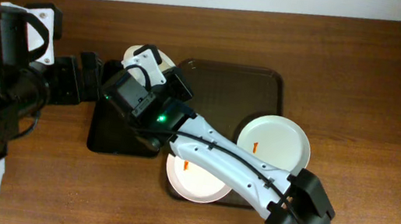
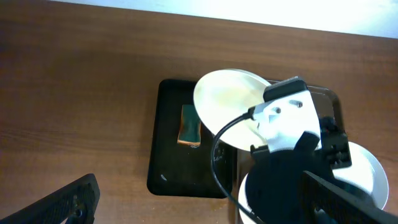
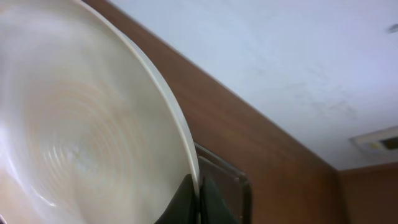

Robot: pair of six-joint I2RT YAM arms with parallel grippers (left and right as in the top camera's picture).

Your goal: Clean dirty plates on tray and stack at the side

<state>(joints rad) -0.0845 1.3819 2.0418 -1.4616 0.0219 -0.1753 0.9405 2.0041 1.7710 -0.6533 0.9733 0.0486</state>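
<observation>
My right gripper [image 1: 147,69] is shut on the rim of a white plate [image 1: 151,57] and holds it tilted above the far end of the small black tray. In the right wrist view the fingers [image 3: 199,198] pinch the plate's edge [image 3: 81,137]. The held plate also shows in the left wrist view [image 2: 227,102], with no smear visible. Two plates lie on the brown tray [image 1: 228,84]: one at the right [image 1: 279,143] and one at the front [image 1: 194,182], each with an orange smear. My left gripper [image 1: 94,77] is open and empty, left of the black tray.
The small black tray [image 2: 186,168] lies left of the brown tray and holds a green and orange sponge [image 2: 189,124]. My right arm [image 1: 240,168] crosses over the front plate. The wooden table [image 1: 392,92] extends to the right.
</observation>
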